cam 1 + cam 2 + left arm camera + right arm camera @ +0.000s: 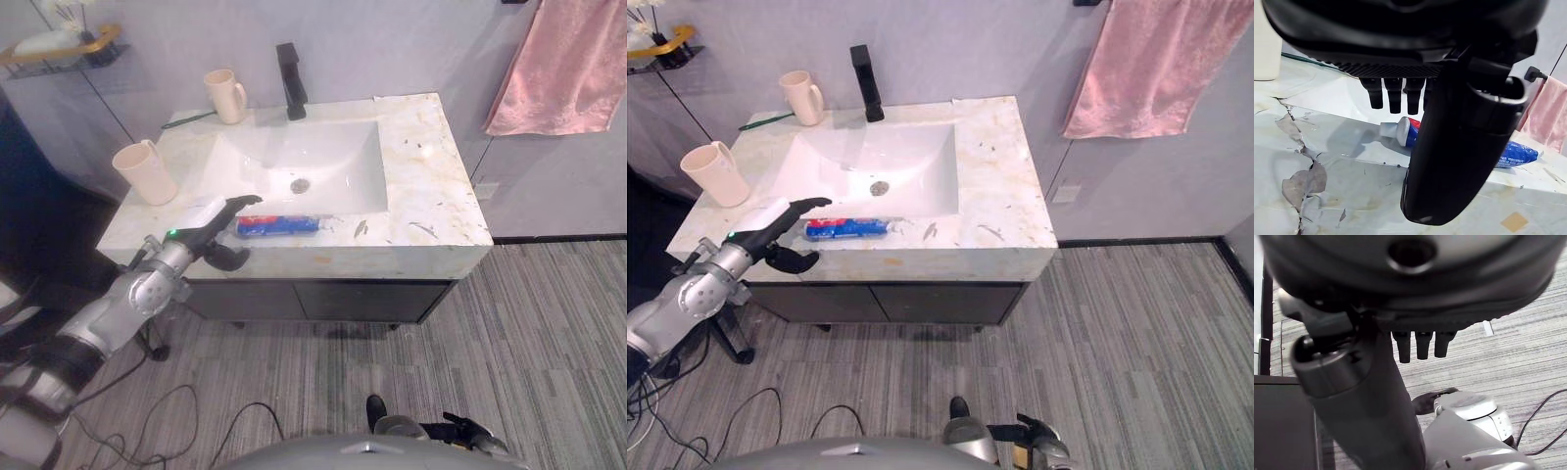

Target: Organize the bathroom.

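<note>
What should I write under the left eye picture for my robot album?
Robot's open left hand reaches for the toothpaste tube lying on the marble counter in front of the sink.

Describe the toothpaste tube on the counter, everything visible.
The toothpaste tube is blue with a red band near a white cap, and looks like soft plastic. It lies flat on the marble counter, along the front edge of the sink, cap end toward the robot's left. The cap is on. The left hand hovers open at its cap end, fingers above, thumb below toward the counter's edge; whether it touches the tube cannot be told.
</note>
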Controlling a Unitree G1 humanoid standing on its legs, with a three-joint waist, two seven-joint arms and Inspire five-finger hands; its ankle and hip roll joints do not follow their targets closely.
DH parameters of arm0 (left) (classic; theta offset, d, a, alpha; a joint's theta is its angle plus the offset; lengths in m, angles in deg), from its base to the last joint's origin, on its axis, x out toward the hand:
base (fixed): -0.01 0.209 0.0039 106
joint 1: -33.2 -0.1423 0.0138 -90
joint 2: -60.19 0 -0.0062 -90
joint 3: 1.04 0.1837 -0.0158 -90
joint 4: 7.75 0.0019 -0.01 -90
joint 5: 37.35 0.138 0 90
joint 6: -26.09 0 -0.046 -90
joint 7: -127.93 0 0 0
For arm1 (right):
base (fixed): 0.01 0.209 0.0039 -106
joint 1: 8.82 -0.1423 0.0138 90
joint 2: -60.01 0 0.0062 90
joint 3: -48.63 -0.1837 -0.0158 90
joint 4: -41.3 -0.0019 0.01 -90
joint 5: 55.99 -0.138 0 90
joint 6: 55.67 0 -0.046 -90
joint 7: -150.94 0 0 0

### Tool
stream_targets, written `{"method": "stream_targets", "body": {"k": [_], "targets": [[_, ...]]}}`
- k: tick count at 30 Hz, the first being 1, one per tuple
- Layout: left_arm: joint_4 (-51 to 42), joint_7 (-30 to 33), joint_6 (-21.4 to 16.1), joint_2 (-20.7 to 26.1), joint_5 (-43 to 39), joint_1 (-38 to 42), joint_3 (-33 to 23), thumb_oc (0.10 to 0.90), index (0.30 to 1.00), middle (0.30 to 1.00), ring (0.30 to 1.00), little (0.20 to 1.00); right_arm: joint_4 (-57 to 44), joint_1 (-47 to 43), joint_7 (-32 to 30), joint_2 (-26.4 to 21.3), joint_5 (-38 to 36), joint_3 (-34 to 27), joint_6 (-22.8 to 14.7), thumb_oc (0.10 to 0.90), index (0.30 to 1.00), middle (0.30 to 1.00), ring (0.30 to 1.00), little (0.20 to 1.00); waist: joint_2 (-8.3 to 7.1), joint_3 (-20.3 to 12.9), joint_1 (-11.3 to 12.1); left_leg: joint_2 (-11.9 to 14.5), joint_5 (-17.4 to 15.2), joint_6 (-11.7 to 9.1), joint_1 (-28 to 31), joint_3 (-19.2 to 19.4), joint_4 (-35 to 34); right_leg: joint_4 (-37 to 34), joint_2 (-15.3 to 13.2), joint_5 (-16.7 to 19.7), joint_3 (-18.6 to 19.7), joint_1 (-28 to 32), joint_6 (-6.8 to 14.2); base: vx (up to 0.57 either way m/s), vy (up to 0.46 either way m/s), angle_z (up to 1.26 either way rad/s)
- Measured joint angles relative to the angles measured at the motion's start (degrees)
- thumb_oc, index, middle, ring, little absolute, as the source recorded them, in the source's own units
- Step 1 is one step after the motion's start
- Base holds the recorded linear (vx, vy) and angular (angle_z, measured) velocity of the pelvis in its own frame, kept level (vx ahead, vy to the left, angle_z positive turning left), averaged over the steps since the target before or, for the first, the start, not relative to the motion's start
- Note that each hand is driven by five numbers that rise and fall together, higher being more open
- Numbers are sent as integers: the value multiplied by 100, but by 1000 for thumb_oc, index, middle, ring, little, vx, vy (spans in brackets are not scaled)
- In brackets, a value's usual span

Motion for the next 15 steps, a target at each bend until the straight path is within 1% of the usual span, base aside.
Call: {"method": "stream_targets", "body": {"k": [3, 10, 12, 15], "targets": [[-5, 0, -147, 1, -5, 0, -67, 800, 900, 900, 900, 900, -1, -21, -1, 0, 0, -2, 0, 800, 900, 900, 900, 900, 1, 3, 11, -2, 0, 0, 4, -1, 1, 0, -1, 0, 1, 4, 0, 0, 0, 0], [-91, 0, -269, 1, -20, -13, -238, 800, 900, 900, 900, 900, 1, -8, -1, 0, 1, -4, 0, 800, 900, 900, 900, 900, -21, 74, 96, -3, 0, 0, 24, 0, 2, 0, -1, 0, 1, 20, 0, 0, 0, 0], [-172, 3, -274, 1, -21, -16, -387, 800, 900, 900, 900, 900, 0, -16, -4, 0, 2, -4, 3, 800, 900, 900, 900, 900, -37, 179, 125, -3, -1, 1, 87, 0, 2, 0, -1, -2, 1, 84, 1, 0, 0, 0], [-336, 16, -274, 6, -19, -17, -671, 800, 900, 900, 900, 900, 2, -18, -4, 0, 3, -11, 14, 800, 900, 900, 900, 900, -41, 181, 134, -3, -6, 0, 93, -3, 1, 0, -2, -3, -3, 93, 2, 0, 0, 0]]}}
